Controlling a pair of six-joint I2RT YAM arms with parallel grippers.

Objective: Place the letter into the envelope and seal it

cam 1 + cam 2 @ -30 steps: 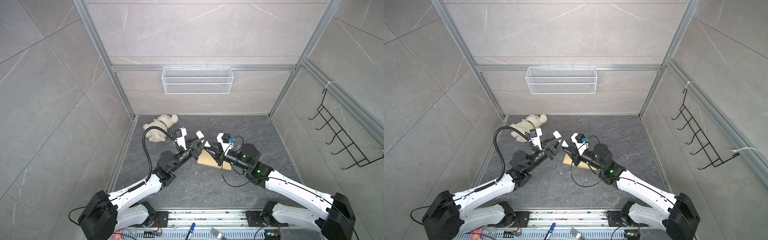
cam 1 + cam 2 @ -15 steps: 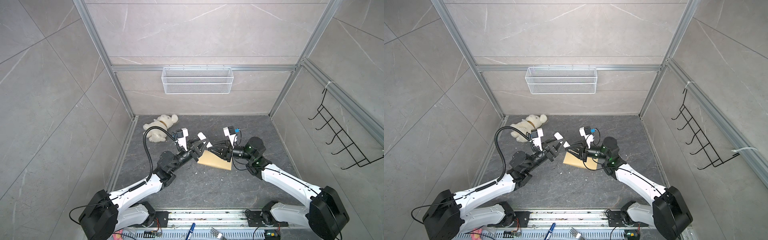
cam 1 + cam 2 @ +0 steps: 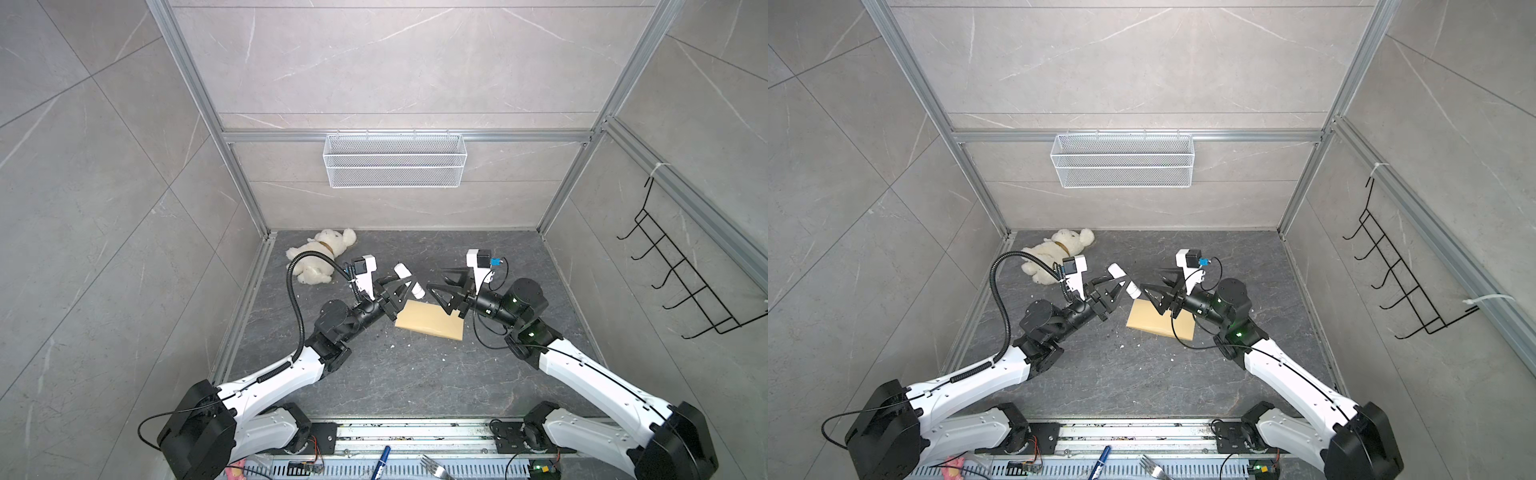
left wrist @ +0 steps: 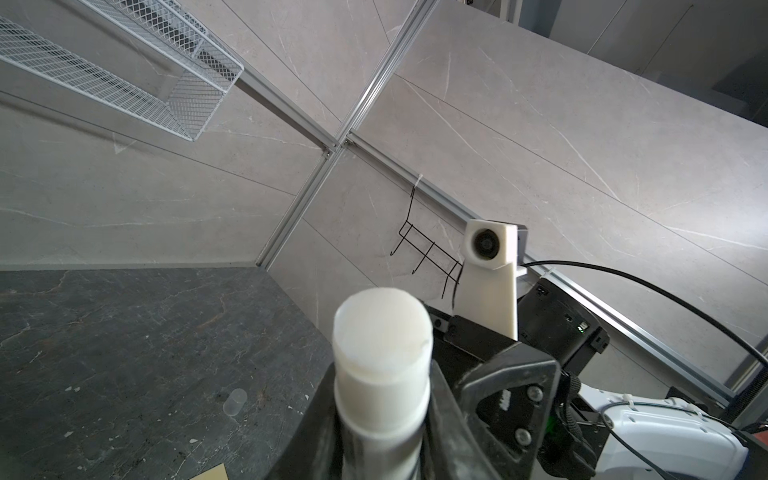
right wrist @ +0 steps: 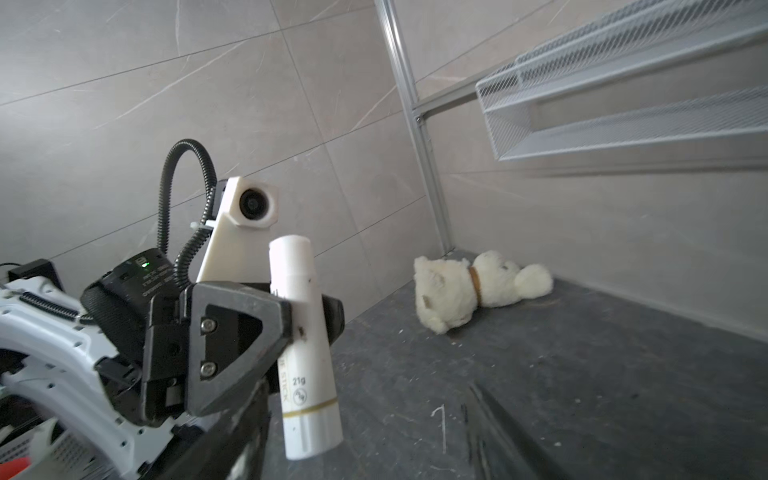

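Sealing step, by judgement: glue stick [image 5: 309,374] clamped in left gripper [image 3: 405,286]; right gripper [image 3: 435,279] spread wide, empty, near envelope [image 3: 428,322] lying flat on tabletop [image 3: 374,374]. Letter unseen, presumably inside. Next: grip glue stick's cap with right gripper

Light grey tile walls [image 3: 386,58] with thin pale veins close the space on three sides, and aluminium posts [image 3: 208,120] join them. A white wire basket [image 3: 395,166] hangs on the back wall, and a black hook rack [image 3: 685,266] hangs on the right one. The floor [image 3: 415,382] is dark grey stone with small white specks. The light is even and soft.
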